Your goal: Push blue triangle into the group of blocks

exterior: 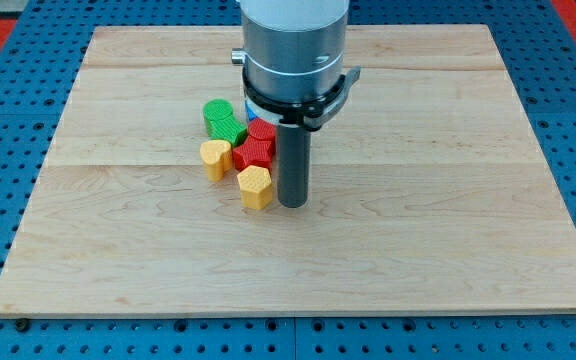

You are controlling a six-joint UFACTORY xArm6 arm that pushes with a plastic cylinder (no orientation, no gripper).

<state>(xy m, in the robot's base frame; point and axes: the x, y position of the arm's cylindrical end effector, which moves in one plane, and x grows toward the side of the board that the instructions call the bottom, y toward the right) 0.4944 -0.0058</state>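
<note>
Standing just right of the yellow block (255,186), my tip (292,203) carries no jaws, so nothing is gripped. Only a blue sliver, presumably the blue triangle (252,123), is seen behind the arm's collar, toward the desk's far edge, touching the red block (255,146) cluster.

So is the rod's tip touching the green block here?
No: my tip sits at the view's right of the yellow block, while the green block lies at the cluster's upper left, clearly apart from it.
</note>
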